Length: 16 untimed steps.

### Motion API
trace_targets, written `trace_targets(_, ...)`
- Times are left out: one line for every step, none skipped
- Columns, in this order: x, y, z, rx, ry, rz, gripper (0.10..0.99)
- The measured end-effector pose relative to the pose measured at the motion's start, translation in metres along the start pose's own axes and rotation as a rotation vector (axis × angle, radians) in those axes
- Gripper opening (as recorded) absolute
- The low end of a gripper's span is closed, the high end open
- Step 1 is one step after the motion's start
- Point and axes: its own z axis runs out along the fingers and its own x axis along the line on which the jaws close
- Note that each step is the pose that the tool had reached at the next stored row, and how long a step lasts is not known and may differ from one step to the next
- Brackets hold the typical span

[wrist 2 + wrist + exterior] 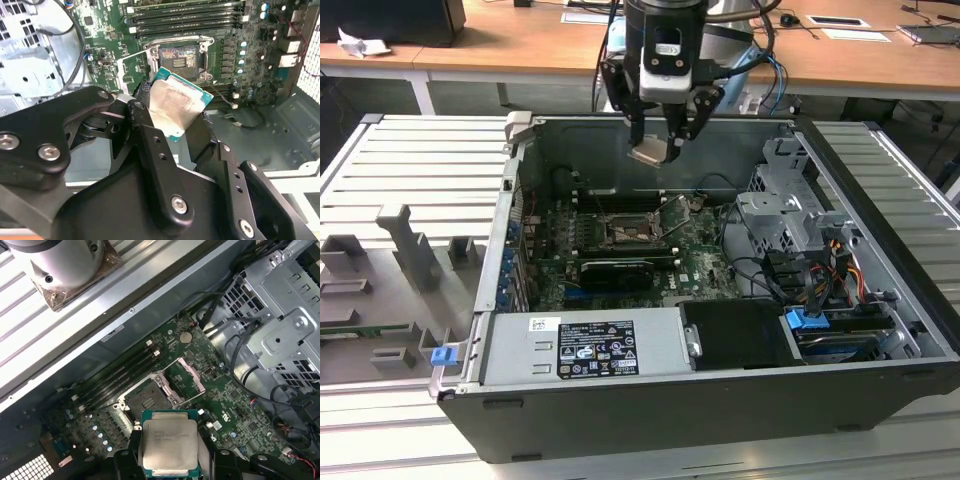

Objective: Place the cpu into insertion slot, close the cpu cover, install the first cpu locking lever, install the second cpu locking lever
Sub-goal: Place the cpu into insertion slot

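Pincer [658, 142] grips the cpu [169, 444] above the computer case [620, 420], whose insertion slot [147, 399] seemingly lies uncovered.

The cpu [169, 443] has a dull silver metal top. The gripper [174, 114] is matt black with shiny screw heads. In the exterior view's upper left, a desk [520, 40] looks smooth pale wood; the computer case [570, 145] is bare grey sheet metal.

Robotics lab: open computer case [650, 410] on slatted metal table [410, 160]; desks [520, 45] behind.
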Motion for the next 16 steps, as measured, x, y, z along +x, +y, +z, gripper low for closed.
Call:
trace_targets(0.0000, 0.0000, 0.0002, 0.000, -0.0018, 0.021, 0.529)
trace_targets(0.0000, 0.0000, 0.0004, -0.001, -0.0037, 0.041, 0.529)
trace_targets(0.0000, -0.0001, 0.0007, -0.001, -0.0057, 0.064, 0.529)
trace_targets(0.0000, -0.0001, 0.0008, -0.002, -0.0073, 0.081, 0.529)
trace_targets(0.0000, -0.0001, 0.0009, -0.002, -0.0089, 0.099, 0.529)
trace_targets(0.0000, -0.0001, 0.0011, -0.002, -0.0101, 0.113, 0.529)
trace_targets(0.0000, -0.0001, 0.0012, -0.002, -0.0114, 0.127, 0.529)
trace_targets(0.0000, -0.0001, 0.0014, -0.003, -0.0136, 0.152, 0.529)
trace_targets(0.0000, -0.0001, 0.0016, -0.003, -0.0147, 0.164, 0.529)
trace_targets(0.0000, -0.0001, 0.0017, -0.003, -0.0159, 0.177, 0.529)
trace_targets(0.0000, -0.0002, 0.0020, -0.004, -0.0182, 0.204, 0.529)
trace_targets(0.0000, -0.0002, 0.0023, -0.004, -0.0195, 0.218, 0.529)
trace_targets(-0.0001, -0.0002, 0.0026, -0.004, -0.0206, 0.230, 0.529)
trace_targets(-0.0001, -0.0002, 0.0032, -0.004, -0.0213, 0.238, 0.529)
trace_targets(-0.0001, -0.0003, 0.0043, -0.005, -0.0216, 0.241, 0.529)
trace_targets(-0.0001, -0.0004, 0.0051, -0.005, -0.0217, 0.242, 0.529)
